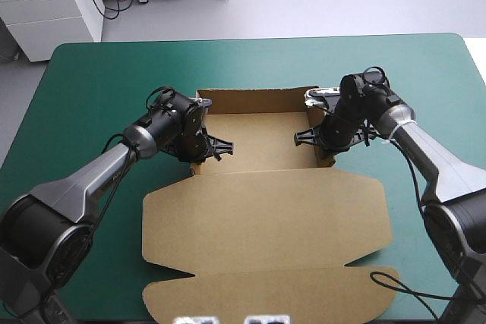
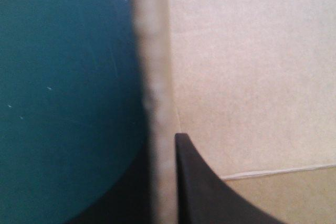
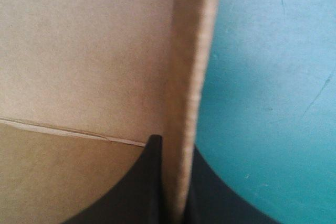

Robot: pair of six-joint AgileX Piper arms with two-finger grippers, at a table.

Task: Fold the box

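The brown box (image 1: 262,142) stands as an open tray in the middle of the table, its far and side walls raised. Its lid (image 1: 266,214) lies flat toward the near edge. My left gripper (image 1: 199,144) is shut on the box's left wall (image 2: 157,103); one finger (image 2: 197,182) is inside the tray, the other outside over the teal-green cover. My right gripper (image 1: 323,139) is shut on the box's right wall (image 3: 191,77), with one finger (image 3: 142,182) inside the tray and the other outside.
The teal-green cover (image 1: 91,81) lies bare around the box. The lid's front flap (image 1: 266,297) reaches close to the table's near edge.
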